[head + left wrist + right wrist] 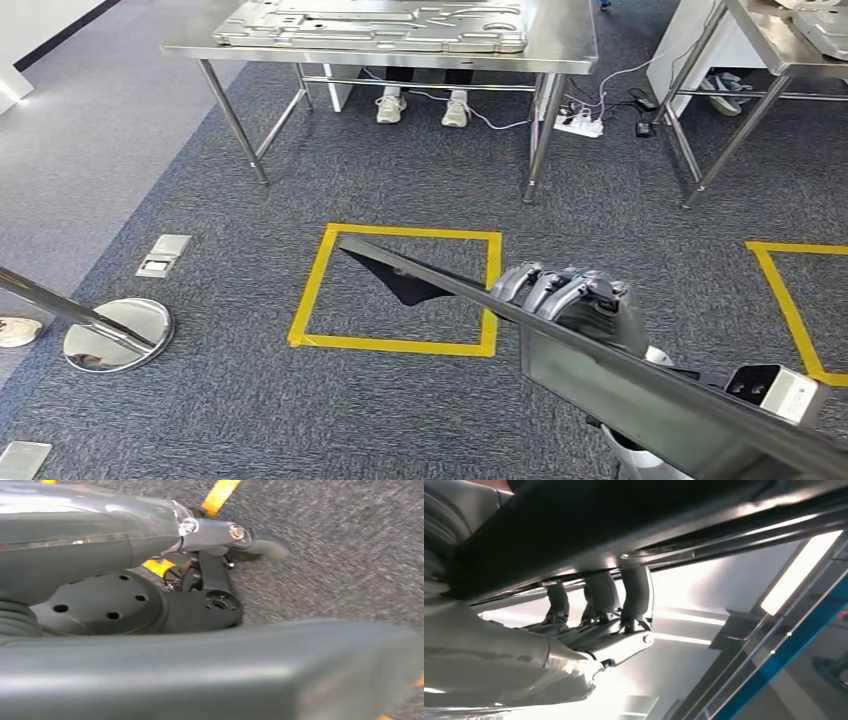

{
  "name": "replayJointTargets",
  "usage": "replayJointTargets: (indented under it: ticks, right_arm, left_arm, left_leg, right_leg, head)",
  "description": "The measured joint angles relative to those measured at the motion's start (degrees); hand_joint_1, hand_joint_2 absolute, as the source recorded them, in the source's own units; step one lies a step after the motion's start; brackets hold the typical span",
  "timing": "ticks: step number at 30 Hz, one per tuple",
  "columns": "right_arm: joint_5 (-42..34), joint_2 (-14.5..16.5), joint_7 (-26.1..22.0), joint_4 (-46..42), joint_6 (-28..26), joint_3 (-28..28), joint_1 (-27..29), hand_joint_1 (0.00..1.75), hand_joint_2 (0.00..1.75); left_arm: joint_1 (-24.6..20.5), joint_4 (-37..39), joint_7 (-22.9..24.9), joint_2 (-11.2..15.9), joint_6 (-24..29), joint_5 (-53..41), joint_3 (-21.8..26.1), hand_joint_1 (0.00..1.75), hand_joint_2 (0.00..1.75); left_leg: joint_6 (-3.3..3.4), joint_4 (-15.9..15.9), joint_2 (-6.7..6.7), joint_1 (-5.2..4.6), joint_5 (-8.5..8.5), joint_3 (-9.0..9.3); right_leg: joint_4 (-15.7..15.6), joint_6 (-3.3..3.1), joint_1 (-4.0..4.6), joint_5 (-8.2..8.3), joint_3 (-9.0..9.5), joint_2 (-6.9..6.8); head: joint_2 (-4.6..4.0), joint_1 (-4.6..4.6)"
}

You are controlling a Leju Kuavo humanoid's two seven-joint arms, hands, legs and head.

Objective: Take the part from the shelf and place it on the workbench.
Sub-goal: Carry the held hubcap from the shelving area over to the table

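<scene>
A flat, dark sheet-metal part was gripped along its upper edge by the right hand, fingers curled over it, and held edge-on above speckled grey carpet. The left hand was spread. A yellow tape square was marked out ahead. A stainless workbench with stamped panels was seen beyond.

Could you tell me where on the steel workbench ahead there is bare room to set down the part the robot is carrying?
The workbench is mostly taken by a large stamped metal panel. The bare strip runs along its right end, between the panel and the table edge; a thin margin lines the front edge. The right hand holds the long part.
</scene>
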Motion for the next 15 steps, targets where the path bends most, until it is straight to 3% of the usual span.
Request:
replayJointTargets:
  ticks: [2, 4, 6, 7, 8, 10, 11, 13, 14, 15]
  right_arm:
    - [-0.1, 0.0, 0.0, 0.0, 0.0, 0.0, -0.1, 1.75, 1.75]
    - [-0.2, 0.0, 0.0, 0.0, 0.1, -0.1, -0.1, 1.75, 1.75]
    - [-0.2, 0.0, 0.0, 0.0, 0.1, -0.2, 0.0, 1.75, 1.75]
    - [-0.3, 0.0, 0.0, 0.0, 0.1, -0.2, 0.0, 1.75, 1.75]
    - [-0.3, 0.0, 0.0, 0.0, 0.2, -0.3, -0.1, 1.75, 1.75]
    - [-0.3, 0.0, 0.0, 0.0, 0.2, -0.3, -0.1, 1.75, 1.75]
    - [-0.3, 0.0, 0.0, 0.0, 0.3, -0.4, -0.2, 1.75, 1.75]
    - [-0.4, 0.0, 0.0, 0.0, 0.4, -0.5, -0.2, 1.75, 1.75]
    - [-0.4, 0.0, 0.0, 0.0, 0.5, -0.6, -0.2, 1.75, 1.75]
    - [-0.4, 0.0, 0.0, 0.0, 0.6, -0.7, -0.2, 1.75, 1.75]
  left_arm:
    - [-0.1, 0.0, 0.0, 0.0, 0.0, 0.0, 0.0, 0.00, 1.75]
    - [-0.3, 0.0, 0.0, 0.0, 0.0, 0.0, 0.0, 0.00, 1.75]
    - [-0.2, 0.0, 0.0, 0.0, 0.0, 0.0, 0.0, 0.00, 1.75]
    - [-0.1, 0.0, 0.0, 0.0, 0.0, 0.0, 0.0, 0.00, 1.75]
    - [0.0, 0.0, 0.0, 0.0, 0.0, -0.1, 0.0, 0.00, 1.75]
    - [0.0, 0.0, 0.0, 0.0, 0.0, -0.2, 0.0, 0.00, 1.75]
    - [-0.1, 0.0, 0.0, 0.0, 0.0, -0.3, 0.0, 0.00, 1.75]
    - [-0.2, 0.0, 0.0, 0.0, 0.0, -0.5, 0.0, 0.00, 1.75]
    - [-0.2, 0.0, 0.0, 0.0, 0.0, -0.6, 0.0, 0.00, 1.75]
    - [-0.2, 0.0, 0.0, 0.0, 0.0, -0.6, 0.0, 0.00, 1.75]
  left_leg:
    - [-0.27, 3.1, 1.06, 0.03, -1.71, -1.41]
    - [-0.41, 10.3, 2.20, -0.04, -4.74, -5.35]
    - [-0.29, 16.0, 2.43, -0.09, -5.79, -9.00]
    - [-0.10, 16.0, 2.44, -0.14, -4.69, -9.49]
    - [0.21, 13.9, 2.45, -0.24, -2.58, -8.90]
    - [1.08, 6.9, 2.63, -0.68, 1.86, -6.26]
    - [1.50, 4.3, 2.75, -0.96, 2.98, -5.21]
    - [2.02, 2.5, 2.94, -1.38, 2.79, -4.54]
    - [2.07, 2.1, 2.92, -1.42, 2.62, -4.43]
    - [1.80, 1.7, 2.88, -1.35, 2.55, -4.32]
  right_leg:
    - [-0.1, -0.69, -0.04, -0.18, 0.25, -0.54]
    - [-0.1, -1.12, 0.08, -0.42, 0.42, -1.13]
    - [-0.1, -1.37, 0.24, -0.74, 0.64, -1.52]
    - [-0.1, -1.39, 0.29, -0.94, 0.88, -1.62]
    - [-0.1, -1.35, 0.33, -1.17, 1.23, -1.67]
    - [-0.1, -1.09, 0.42, -1.68, 1.99, -1.79]
    - [-0.1, -0.88, 0.45, -1.85, 2.18, -1.83]
    - [-0.2, -0.32, 0.51, -1.98, 2.13, -1.93]
    - [-0.4, -0.03, 0.49, -1.96, 2.16, -1.99]
    - [-0.7, -0.15, 0.52, -1.93, 2.30, -2.06]
  head:
    - [0.00, 0.00]
    - [0.00, -0.01]
    - [0.00, -0.01]
    - [0.00, -0.01]
    - [0.00, -0.01]
    - [0.00, -0.01]
    - [0.00, -0.01]
    - [0.00, -0.01]
    - [0.00, -0.01]
    - [0.00, 0.00]
